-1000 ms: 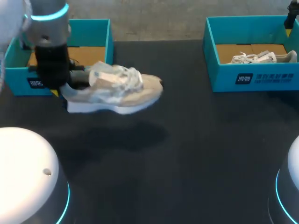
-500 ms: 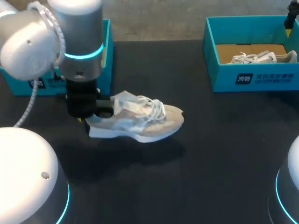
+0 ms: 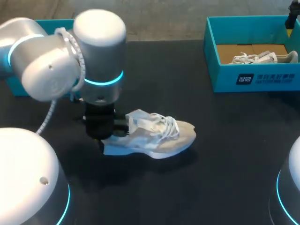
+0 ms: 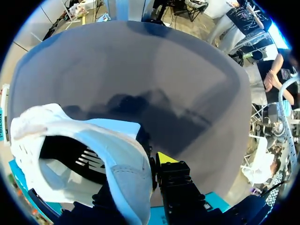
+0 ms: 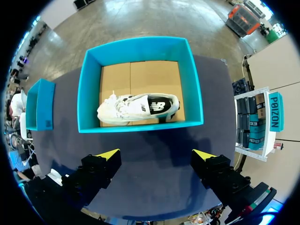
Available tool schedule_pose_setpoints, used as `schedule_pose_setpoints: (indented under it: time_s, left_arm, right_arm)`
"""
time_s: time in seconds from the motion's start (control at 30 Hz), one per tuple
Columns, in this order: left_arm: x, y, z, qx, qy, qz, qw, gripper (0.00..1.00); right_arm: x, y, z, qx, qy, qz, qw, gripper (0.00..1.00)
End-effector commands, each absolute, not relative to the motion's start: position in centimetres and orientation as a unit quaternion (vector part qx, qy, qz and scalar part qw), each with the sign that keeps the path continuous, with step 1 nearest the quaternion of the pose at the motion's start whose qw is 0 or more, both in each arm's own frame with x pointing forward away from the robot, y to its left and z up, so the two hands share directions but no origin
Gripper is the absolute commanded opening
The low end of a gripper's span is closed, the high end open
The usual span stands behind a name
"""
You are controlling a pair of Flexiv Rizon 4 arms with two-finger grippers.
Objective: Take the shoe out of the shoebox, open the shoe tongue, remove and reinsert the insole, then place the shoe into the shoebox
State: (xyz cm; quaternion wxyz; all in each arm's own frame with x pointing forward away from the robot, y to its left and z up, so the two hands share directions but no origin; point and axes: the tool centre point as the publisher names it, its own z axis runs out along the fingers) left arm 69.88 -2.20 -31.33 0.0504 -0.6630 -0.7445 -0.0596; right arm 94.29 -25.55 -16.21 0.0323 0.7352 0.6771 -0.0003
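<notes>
Shoe (image 3: 157, 138) hangs a little above the table (image 3: 229, 159), heel pinched by the left end effector (image 3: 101, 136); the take-out step looks nearly done. Next: settle it flat, let go, then lift the tongue (image 3: 139, 120).

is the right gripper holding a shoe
No, the right gripper hangs open above the shoebox, where the white shoe lies.

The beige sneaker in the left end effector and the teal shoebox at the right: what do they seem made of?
Beige and white low sneaker: looks like matte suede and woven mesh, with cloth laces and a smooth foam-like white sole. Teal rectangular shoebox: probably cardboard, a smooth printed outside and plain brown floor inside.
</notes>
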Motion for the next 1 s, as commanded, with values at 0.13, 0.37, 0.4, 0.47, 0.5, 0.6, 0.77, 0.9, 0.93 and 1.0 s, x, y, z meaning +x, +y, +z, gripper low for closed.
schedule_pose_setpoints:
  time_s: [0.13,0.37,0.4,0.47,0.5,0.6,0.77,0.9,0.93,1.0]
  left_arm:
    - [69.2,-3.9,-33.3,-0.664,-0.743,-0.060,0.057,0.00]
    - [69.1,-5.0,-35.3,-0.659,-0.749,-0.053,0.051,0.00]
    - [69.1,-5.2,-35.7,-0.658,-0.749,-0.060,0.049,0.00]
    - [69.1,-5.6,-36.6,-0.659,-0.748,-0.058,0.052,0.00]
    - [69.1,-5.8,-37.0,-0.657,-0.749,-0.068,0.047,0.00]
    - [69.2,-6.2,-38.0,-0.652,-0.753,-0.073,0.056,0.00]
    - [68.8,-6.7,-38.7,-0.653,-0.751,-0.077,0.058,0.00]
    - [68.6,-7.1,-38.9,-0.656,-0.749,-0.075,0.054,0.00]
    - [68.6,-7.1,-38.9,-0.657,-0.749,-0.074,0.053,0.00]
    - [68.7,-7.3,-38.9,-0.660,-0.746,-0.073,0.048,0.00]
  right_arm:
    - [94.2,-25.5,-16.2,0.736,0.676,0.000,0.033,1.00]
    - [94.2,-25.5,-16.2,0.736,0.676,0.000,0.033,1.00]
    - [94.2,-25.5,-16.2,0.736,0.676,0.000,0.033,1.00]
    - [94.2,-25.5,-16.2,0.736,0.676,0.000,0.033,1.00]
    - [94.2,-25.5,-16.2,0.736,0.676,0.000,0.033,1.00]
    - [94.2,-25.5,-16.2,0.736,0.676,0.000,0.033,1.00]
    - [94.2,-25.5,-16.2,0.736,0.676,0.000,0.033,1.00]
    - [94.2,-25.5,-16.2,0.736,0.676,0.000,0.033,1.00]
    - [94.2,-25.5,-16.2,0.736,0.676,0.000,0.033,1.00]
    - [94.2,-25.5,-16.2,0.736,0.676,0.000,0.033,1.00]
